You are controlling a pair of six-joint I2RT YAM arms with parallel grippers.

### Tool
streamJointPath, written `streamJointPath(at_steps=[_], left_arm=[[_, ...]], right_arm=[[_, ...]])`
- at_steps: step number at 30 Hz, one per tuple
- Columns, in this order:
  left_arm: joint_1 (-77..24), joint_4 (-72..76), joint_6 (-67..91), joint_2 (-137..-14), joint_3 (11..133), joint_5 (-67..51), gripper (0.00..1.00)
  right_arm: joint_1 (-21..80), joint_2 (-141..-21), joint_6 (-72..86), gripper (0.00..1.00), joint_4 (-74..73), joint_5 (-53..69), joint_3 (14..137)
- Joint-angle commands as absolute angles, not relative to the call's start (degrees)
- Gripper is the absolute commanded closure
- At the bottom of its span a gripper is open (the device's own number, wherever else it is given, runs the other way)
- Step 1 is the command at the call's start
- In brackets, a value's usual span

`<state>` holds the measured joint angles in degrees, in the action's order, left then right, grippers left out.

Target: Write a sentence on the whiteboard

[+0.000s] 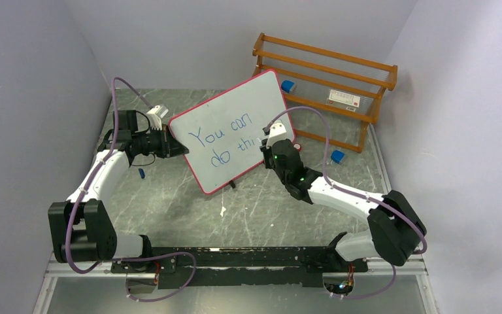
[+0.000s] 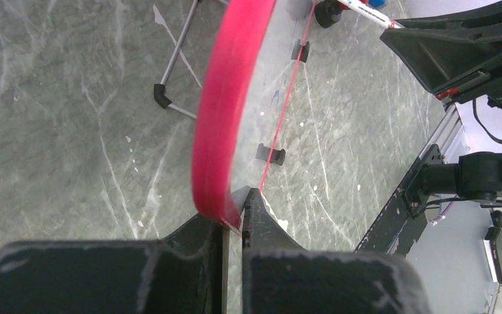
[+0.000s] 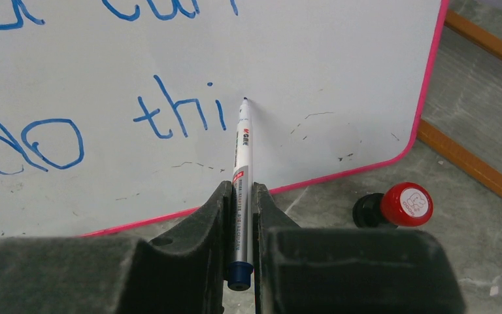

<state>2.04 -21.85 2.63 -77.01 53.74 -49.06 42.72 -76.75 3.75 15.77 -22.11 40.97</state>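
Two grippers: the left gripper (image 2: 234, 219) and the right gripper (image 3: 242, 196) were each closed on a load; neither stood open.
Left hold: jaws pinched the pink-red frame (image 2: 225, 111) at the left edge of the whiteboard (image 1: 235, 108), steadying it.
Right hold: jaws clamped the rear half of a silver-barrelled marker (image 3: 242, 150), blue tail end nearest the camera, tip pointed at the board.
Marker tip: appeared to touch the white face just right of the "i"; contact could not be confirmed.
Marker handling: judged light, slim and smooth-barrelled. It was liable to slide or twist between the pads under pressure, so a firm hold low on the barrel and a light touch were advisable.
Whiteboard position: propped at a tilt on the grey marbled table (image 1: 248, 216), between the two arms, with a thin wire stand (image 2: 170, 91) behind it.
Whiteboard handling: judged light, stiff and thin, with a slick face; likely to skid or tip back when pushed by the pen. It was best held at the frame, not the writing face, as the left jaws did.
Writing: the sentence (image 1: 225, 139) read "You can" over "do thi" in blue; the final letter was not yet written.
Beyond the board: a red-topped round item (image 3: 406, 204) lay on the table just beside the lower right corner; a wooden rack (image 1: 340, 72) stood at the back wall.
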Motion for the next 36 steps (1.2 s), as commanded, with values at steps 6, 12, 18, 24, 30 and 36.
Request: streamJointPath(at_steps=[6, 12, 18, 24, 30, 36], left_arm=[[1.71, -22.65, -2.83, -79.19, 53.13, -35.24, 0.95], [1.74, -22.68, -2.81, -79.28, 53.17, -35.24, 0.95], [1.67, -22.73, -2.9, -79.37, 53.18, -35.44, 0.95], [1.67, -22.68, -2.87, -79.27, 53.13, -35.42, 0.95], [1.67, -22.68, -2.88, -79.29, 53.2, -35.41, 0.95], [1.66, -22.74, -2.86, -79.45, 53.32, -35.25, 0.95]], right_arm=[[41.91, -78.45, 2.95, 1.0, 19.67, -22.69, 42.22], [41.62, -79.16, 2.9, 1.0, 19.96, -22.2, 42.67], [41.57, -80.03, 2.84, 1.0, 20.28, -21.5, 43.31], [41.57, -80.22, 2.52, 1.0, 20.54, -20.28, 43.94], [41.57, -79.79, 2.25, 1.0, 19.95, -18.93, 44.07], [41.62, -78.9, 3.04, 1.0, 18.29, -17.91, 42.72]])
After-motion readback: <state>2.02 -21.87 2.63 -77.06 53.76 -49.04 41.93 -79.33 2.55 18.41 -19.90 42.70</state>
